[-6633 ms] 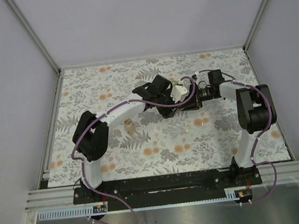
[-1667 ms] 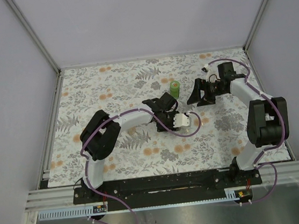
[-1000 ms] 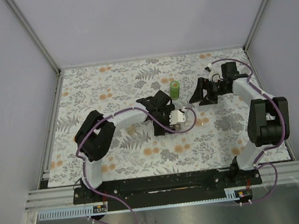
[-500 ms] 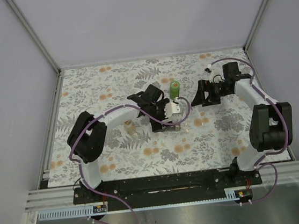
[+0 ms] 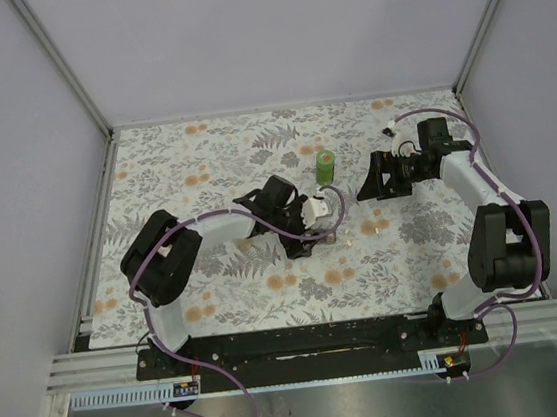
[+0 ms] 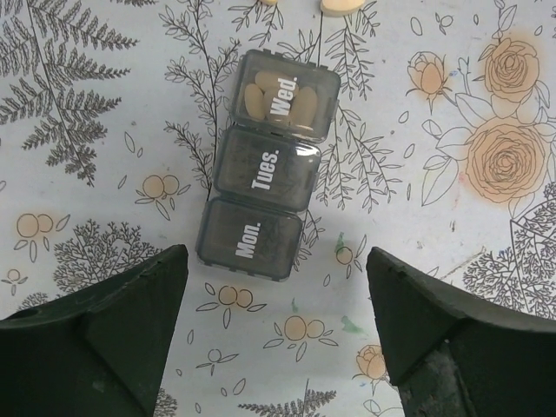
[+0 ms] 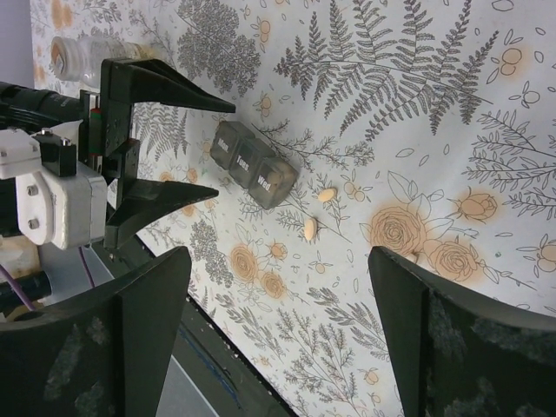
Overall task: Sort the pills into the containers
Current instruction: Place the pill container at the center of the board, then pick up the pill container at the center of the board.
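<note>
At the middle of the tabletop [image 5: 154, 172], I find the left gripper [image 6: 275, 254] with its jaws standing wide apart and nothing between them. It hangs over the pill organiser [image 6: 268, 165], which lies flat just ahead of the fingertips. I cannot tell whether either finger touches the cloth. To the right, the right gripper [image 7: 280, 254] is likewise spread wide and empty. It is raised off the surface, well apart from the organiser, and faces the left gripper.

Surface: the tabletop is covered with a white cloth printed with grey ferns and orange flowers.

Room: plain pale lilac walls [image 5: 268, 28] stand on three sides, with metal frame rails [image 5: 56, 63] running up the corners.

Count, left to right:
- Clear bottle [image 7: 82, 56]: one, beyond the left gripper as my right wrist camera sees it. I cannot tell whether it stands or lies.
- Pill organiser: one, with three grey compartments in a row marked Mon., Tues. and Wed., lids down.
- Wed. compartment [image 6: 291, 94]: holds tan pills, at least two; the exact number is unclear. I cannot make out any contents in the other two.
- Loose pills [image 7: 327, 195]: three, tan, on the cloth, two just past the Wed. end, near each other but not touching, and one farther right, on an orange flower.
- Green bottle [image 5: 325, 166]: one, upright, between the two grippers and toward the far side.
</note>
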`<state>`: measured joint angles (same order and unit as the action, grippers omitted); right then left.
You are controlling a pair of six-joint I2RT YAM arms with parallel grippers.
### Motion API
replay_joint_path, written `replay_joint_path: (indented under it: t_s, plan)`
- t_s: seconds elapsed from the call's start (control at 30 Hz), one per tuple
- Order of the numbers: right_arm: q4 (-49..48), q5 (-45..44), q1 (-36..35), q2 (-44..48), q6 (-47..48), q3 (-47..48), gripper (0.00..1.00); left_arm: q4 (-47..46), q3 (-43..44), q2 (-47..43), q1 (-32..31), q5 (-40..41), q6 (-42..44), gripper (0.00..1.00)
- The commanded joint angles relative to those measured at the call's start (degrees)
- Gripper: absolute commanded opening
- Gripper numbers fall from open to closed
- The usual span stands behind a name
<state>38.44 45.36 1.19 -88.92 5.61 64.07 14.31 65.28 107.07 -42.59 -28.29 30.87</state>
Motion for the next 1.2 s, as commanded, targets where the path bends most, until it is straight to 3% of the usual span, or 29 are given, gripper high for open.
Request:
replay_joint_path:
  t_s: [0.0,0.47,0.9,1.17]
  plan:
    - [0.0,3.0,0.0,-0.4,0.5,0.0,0.93,-13.9,-4.6,-4.1,0.5,-1.9,-6.3,0.87]
    - [0.0,5.3,0.0,-1.3,0.3,-0.4,0.93,-31.3,-14.5,-4.4,4.9,-14.2,-5.2,0.86]
    - [0.0,7.2,0.0,-1.3,-0.1,-0.5,0.94,-33.5,-14.2,-2.4,5.2,-13.8,-9.0,0.81]
    - [0.0,7.8,0.0,-1.6,-0.2,-0.4,0.94,-42.0,-18.9,-1.7,5.2,-15.3,-10.9,0.79]
